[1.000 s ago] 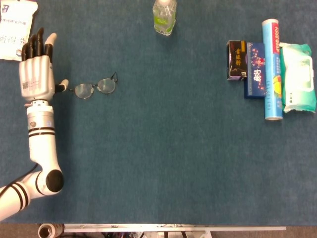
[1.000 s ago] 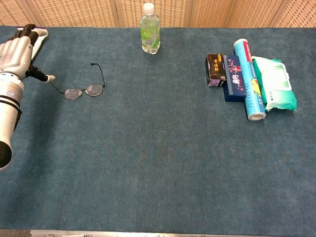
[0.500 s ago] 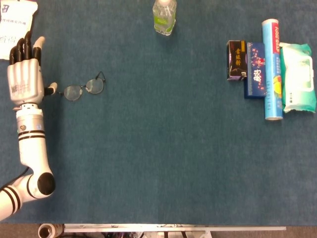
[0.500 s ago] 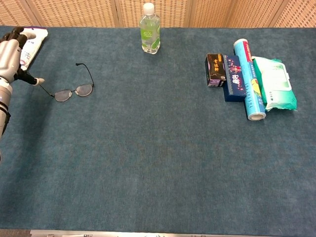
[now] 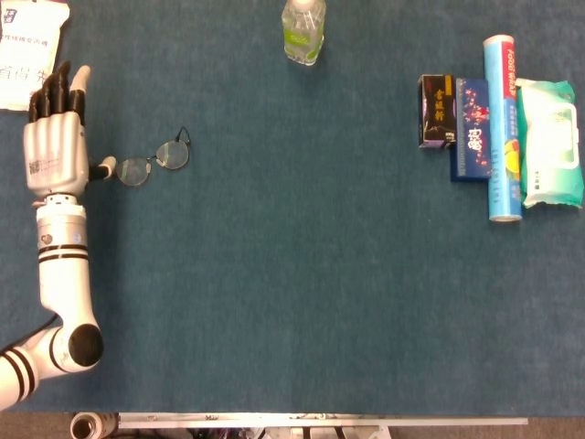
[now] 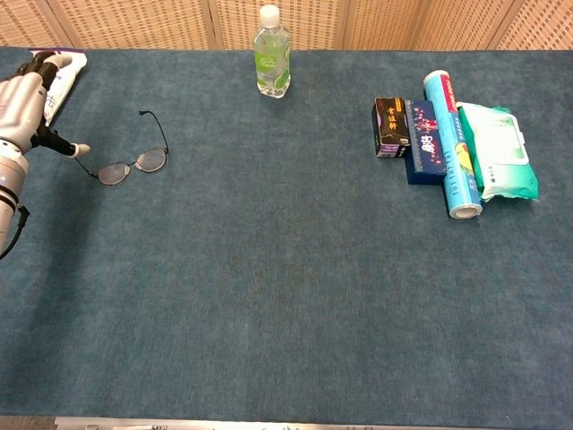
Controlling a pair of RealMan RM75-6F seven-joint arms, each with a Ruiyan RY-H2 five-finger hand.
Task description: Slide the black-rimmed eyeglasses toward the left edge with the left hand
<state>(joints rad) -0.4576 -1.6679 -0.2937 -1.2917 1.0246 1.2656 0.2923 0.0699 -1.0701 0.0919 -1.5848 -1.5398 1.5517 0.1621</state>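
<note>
The black-rimmed eyeglasses (image 5: 153,161) lie on the blue desk (image 5: 292,302) at the left of the head view, lenses side by side, one temple arm folded back toward the upper part of the frame. A narrow strip of bare cloth separates them from the left edge of the frame, and most of that strip is taken up by the left robot hand (image 5: 55,137). To the right of the glasses the desk is open a long way across the middle.

The left robot hand lies flat, back up, fingers straight and close together pointing toward the top of the frame, holding nothing. Its thumb sticks out sideways, and the tip is at the near rim of the glasses; whether it actually touches is hard to tell from either view. In the chest view the same hand (image 6: 20,103) is cut off by the left edge.

Compared with a second ago, the glasses and the hand both sit further left. Over the last half second the glasses have barely shifted, and the hand has edged back to the right.

A white packet (image 5: 32,50) lies in the upper left corner, partly out of frame, just beyond the fingertips. A water bottle (image 5: 303,29) stands at top centre, and boxes, a tube and a wipes pack (image 5: 548,142) are grouped at the right. The right robot hand does not show.
</note>
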